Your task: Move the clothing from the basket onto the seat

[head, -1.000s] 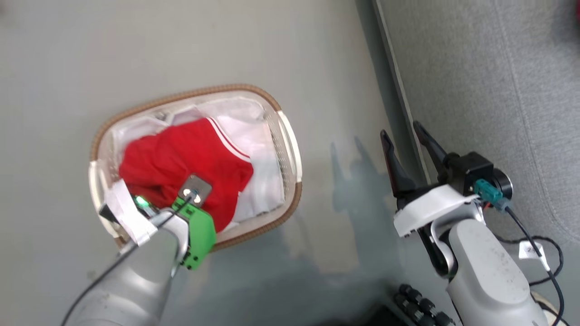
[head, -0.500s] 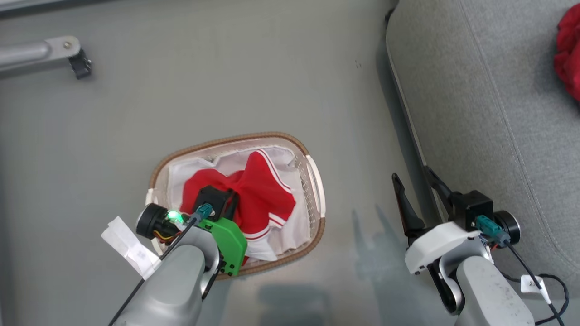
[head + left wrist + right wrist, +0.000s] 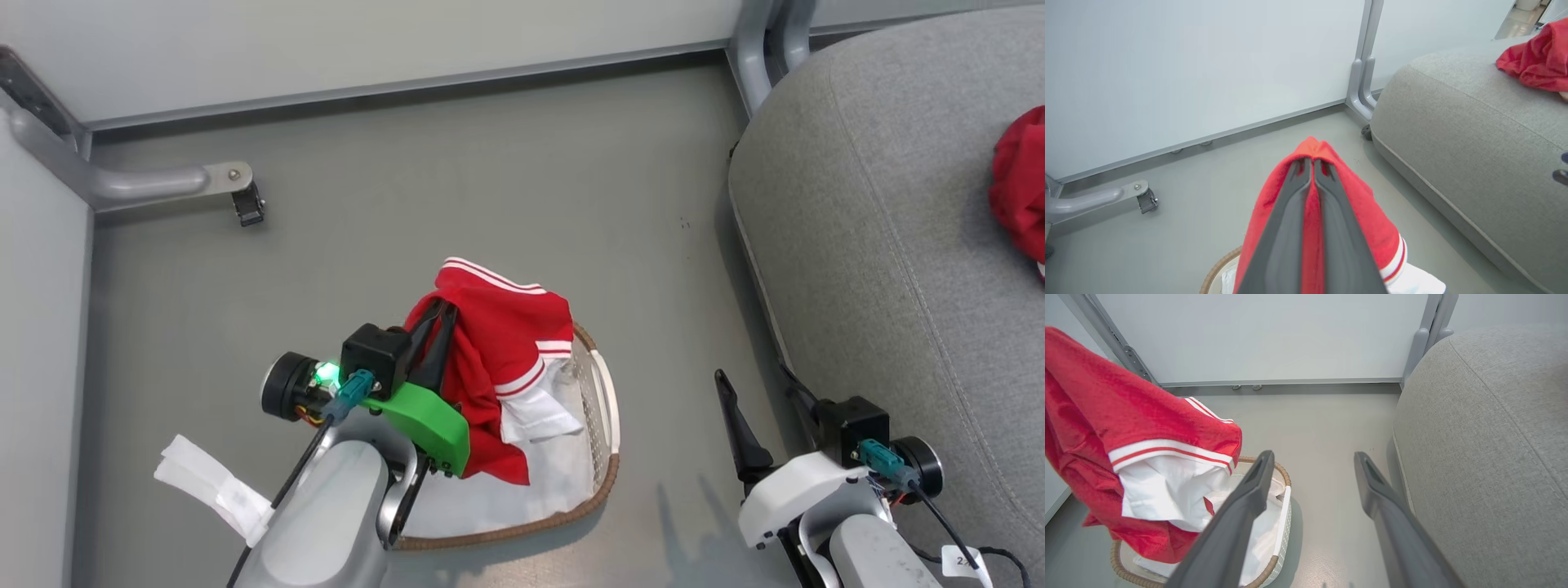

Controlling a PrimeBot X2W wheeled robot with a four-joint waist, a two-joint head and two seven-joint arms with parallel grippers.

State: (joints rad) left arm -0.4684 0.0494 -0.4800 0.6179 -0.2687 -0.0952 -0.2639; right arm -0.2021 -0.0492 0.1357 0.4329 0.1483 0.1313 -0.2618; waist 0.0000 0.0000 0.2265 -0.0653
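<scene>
Grey floor (image 3: 490, 204) under everything, smooth with a slight sheen.

Nearest: left gripper (image 3: 439, 312), fingers pinched together on the red clothing (image 3: 506, 343). Left wrist view confirms it: both dark fingers are pressed flat, with red cloth between them and bunched over the tips. The garment is red with a white panel and red-and-white striped trim. It drapes down from the fingers and hangs over the basket (image 3: 611, 408). Can't tell if the lower hem touches what's inside.

The basket sits on the floor right under the left arm. It has a brown woven rim, a perforated cream wall and a white liner (image 3: 563, 482).

Right gripper (image 3: 755, 388) is low at the right, fingers spread wide with nothing between them. It hovers over the floor strip between the basket and the seat (image 3: 882, 245).

The seat is a big grey woven cushion with a rounded edge and a stitched seam. It's on the robot's right of the basket, not touching it. A second red garment (image 3: 1016, 184) lies bunched on the seat top, cut off by the right frame edge.

Farther back, a grey metal frame leg (image 3: 163, 184) with a small black caster (image 3: 247, 208) stands on the floor at left. An upright post (image 3: 763, 41) stands by the seat's far corner. A pale wall panel (image 3: 367, 41) runs behind both.
</scene>
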